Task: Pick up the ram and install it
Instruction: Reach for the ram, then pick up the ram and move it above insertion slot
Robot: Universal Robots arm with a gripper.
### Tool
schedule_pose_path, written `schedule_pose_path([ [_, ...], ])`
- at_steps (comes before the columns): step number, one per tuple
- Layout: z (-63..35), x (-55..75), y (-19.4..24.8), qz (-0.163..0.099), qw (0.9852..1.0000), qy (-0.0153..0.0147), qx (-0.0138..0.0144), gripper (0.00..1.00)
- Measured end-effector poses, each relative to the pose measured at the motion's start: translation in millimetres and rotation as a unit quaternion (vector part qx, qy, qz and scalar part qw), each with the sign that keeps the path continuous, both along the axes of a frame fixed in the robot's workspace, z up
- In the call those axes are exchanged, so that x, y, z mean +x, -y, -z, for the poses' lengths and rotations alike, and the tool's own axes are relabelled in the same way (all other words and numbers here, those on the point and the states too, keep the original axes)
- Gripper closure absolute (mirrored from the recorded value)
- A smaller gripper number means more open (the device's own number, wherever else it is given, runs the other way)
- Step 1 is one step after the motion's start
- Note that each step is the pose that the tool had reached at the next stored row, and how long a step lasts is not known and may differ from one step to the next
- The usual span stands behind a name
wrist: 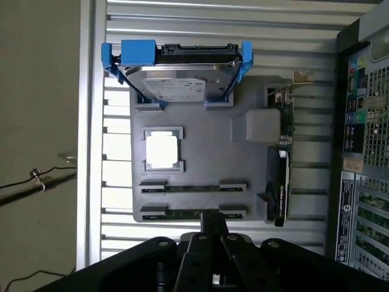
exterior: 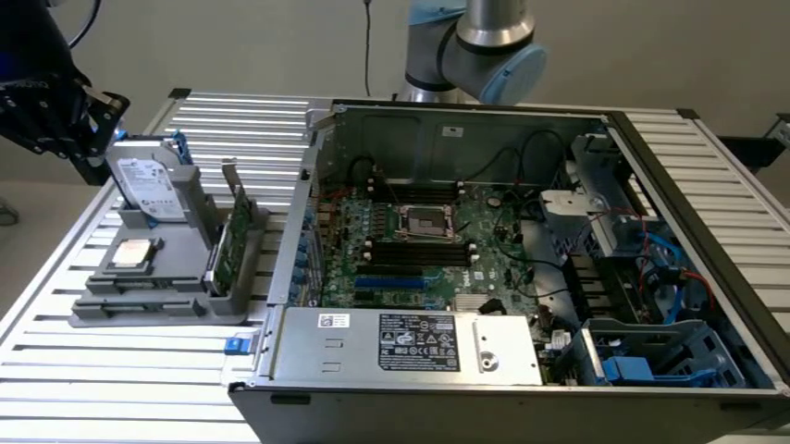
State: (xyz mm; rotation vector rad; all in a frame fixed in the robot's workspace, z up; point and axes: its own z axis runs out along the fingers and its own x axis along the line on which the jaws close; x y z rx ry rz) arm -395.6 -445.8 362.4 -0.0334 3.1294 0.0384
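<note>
While its fingers are pressing together empty, gripper (wrist: pixel 213 216) is hovering over the ram (wrist: pixel 180 213) sitting in the gray holder's (wrist: pixel 206 164) outermost slot.

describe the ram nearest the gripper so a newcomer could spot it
On the slatted table, beside the case, sits a grey holder. The ram stands on edge in its slot nearest the gripper: a long thin green strip, far slimmer than the drive or card.

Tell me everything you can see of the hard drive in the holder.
The hard drive is a silver metal box with a white printed label, framed by blue plastic rails. It stands on edge, tilted, in the end slots of the grey holder on the slatted table. Only the holder touches it.
</note>
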Motion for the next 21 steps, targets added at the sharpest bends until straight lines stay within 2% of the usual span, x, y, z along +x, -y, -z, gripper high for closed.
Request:
schedule_pose_path([
  [15, 0.2, -2.1, -0.2, 0.000, 1.0000, 0.0001, 0.0000, 0.89],
  [18, 0.2, -2.3, -0.2, -0.024, 0.9997, 0.0001, -0.0002, 0.89],
  [21, 0.4, -2.3, -0.2, -0.051, 0.9987, 0.0000, -0.0002, 0.89],
])
